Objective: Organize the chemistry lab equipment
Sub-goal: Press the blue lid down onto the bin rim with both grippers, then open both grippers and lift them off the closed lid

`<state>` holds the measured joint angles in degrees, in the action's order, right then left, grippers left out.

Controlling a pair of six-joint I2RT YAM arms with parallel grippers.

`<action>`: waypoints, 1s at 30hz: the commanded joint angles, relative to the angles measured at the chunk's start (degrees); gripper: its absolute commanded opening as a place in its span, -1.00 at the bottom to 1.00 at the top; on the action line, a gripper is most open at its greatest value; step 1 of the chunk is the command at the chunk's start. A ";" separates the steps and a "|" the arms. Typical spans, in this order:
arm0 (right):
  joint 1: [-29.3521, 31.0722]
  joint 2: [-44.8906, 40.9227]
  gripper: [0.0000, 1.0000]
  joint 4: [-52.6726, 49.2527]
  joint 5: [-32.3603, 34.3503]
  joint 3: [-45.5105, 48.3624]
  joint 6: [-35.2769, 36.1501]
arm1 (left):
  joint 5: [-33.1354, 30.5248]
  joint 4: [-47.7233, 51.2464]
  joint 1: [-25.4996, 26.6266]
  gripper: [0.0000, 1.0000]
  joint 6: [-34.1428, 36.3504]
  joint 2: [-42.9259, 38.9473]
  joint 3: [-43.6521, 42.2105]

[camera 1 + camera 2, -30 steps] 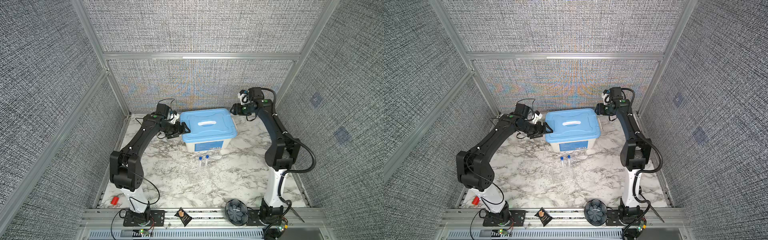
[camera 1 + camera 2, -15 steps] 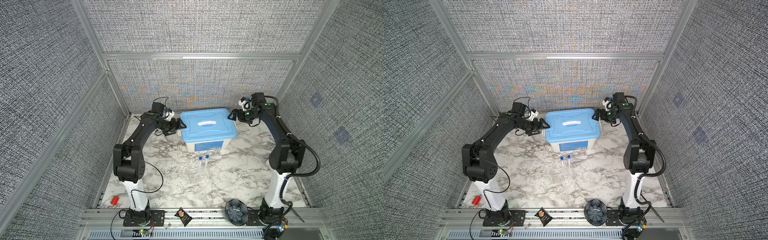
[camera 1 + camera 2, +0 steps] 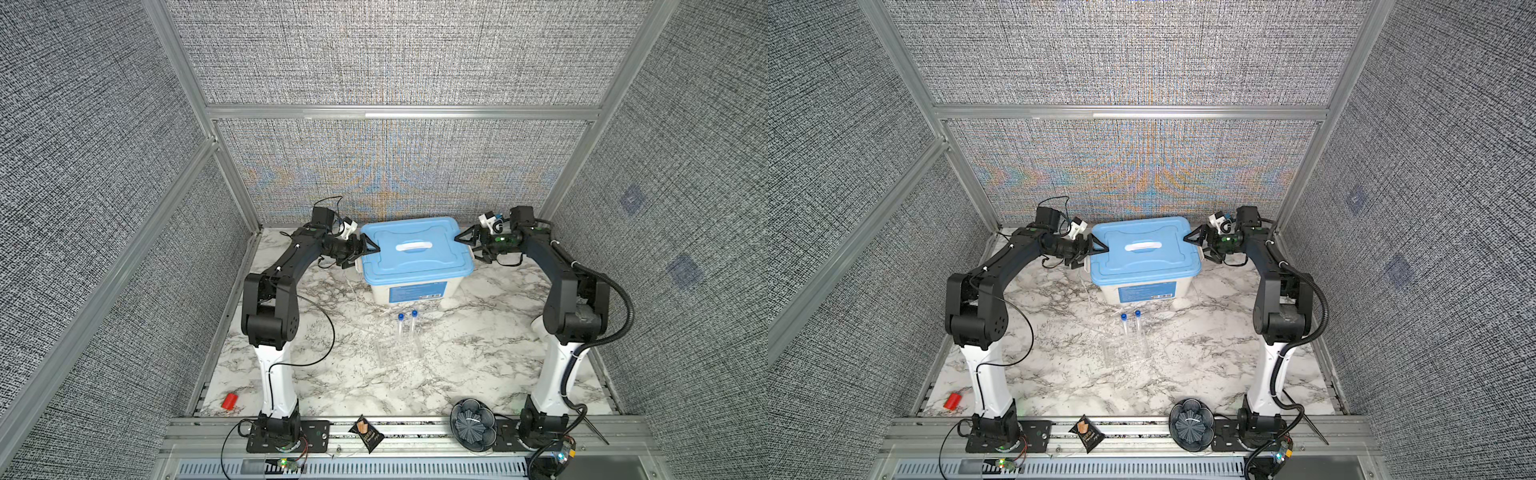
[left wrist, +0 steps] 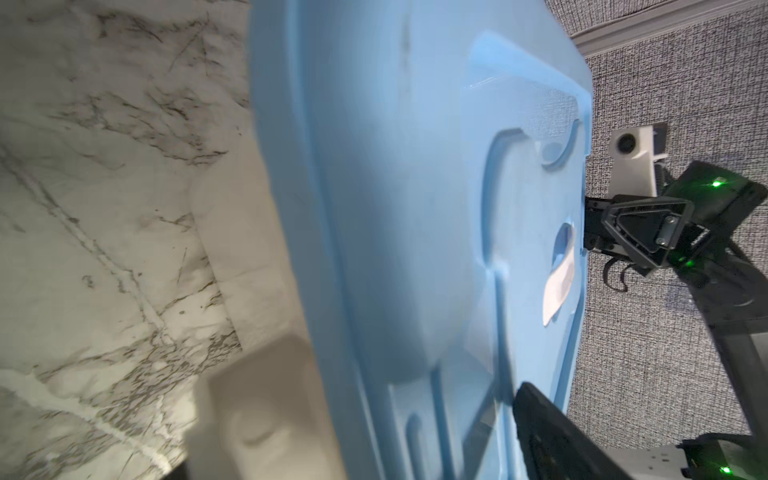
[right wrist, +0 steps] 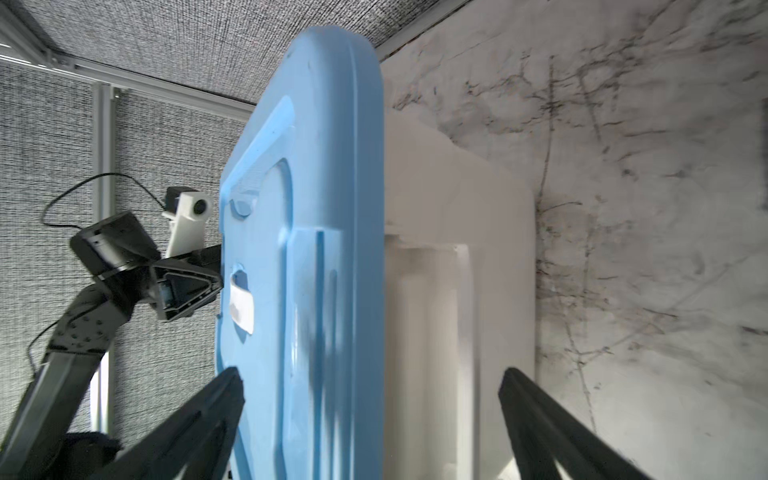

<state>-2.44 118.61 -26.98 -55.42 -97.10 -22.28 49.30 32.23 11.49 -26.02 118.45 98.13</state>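
**Both grippers spread wide at the ends of the blue lid**

On the left, the left gripper (image 3: 365, 257) has its jaws spread across the left edge of the blue lid (image 3: 432, 262), one finger over the lid's top. The lid sits on the white box (image 3: 380, 291) at the far middle of the marble table (image 3: 332, 365). Just nearer than the box, two blue-capped tubes (image 3: 401, 330) stand upright in the clear rack (image 3: 399, 353). On the right, the right gripper (image 3: 467, 249) straddles the lid's right edge, jaws wide apart, clamping nothing.
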 commanded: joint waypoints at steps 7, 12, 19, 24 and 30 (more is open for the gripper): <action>0.33 -1.64 0.53 5.13 -1.98 1.63 -3.45 | -1.91 4.53 -0.04 0.51 3.49 -0.86 2.58; 1.10 -3.21 0.35 -1.20 3.51 -0.06 2.28 | -7.47 14.17 0.14 0.46 7.68 -0.47 7.60; 4.22 -2.95 0.23 -13.40 13.06 -6.06 12.22 | -13.27 21.55 1.12 0.42 10.69 0.10 13.06; 7.38 -3.02 0.18 -20.48 21.89 -10.47 18.75 | -19.11 26.25 3.37 0.35 12.68 1.10 18.00; 12.50 -2.20 0.15 -26.35 35.16 -14.47 25.07 | -21.21 29.40 4.86 0.26 11.57 3.63 24.15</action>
<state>7.97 115.96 -48.71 -25.69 -109.97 -2.79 26.68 60.51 15.59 -15.22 121.10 120.11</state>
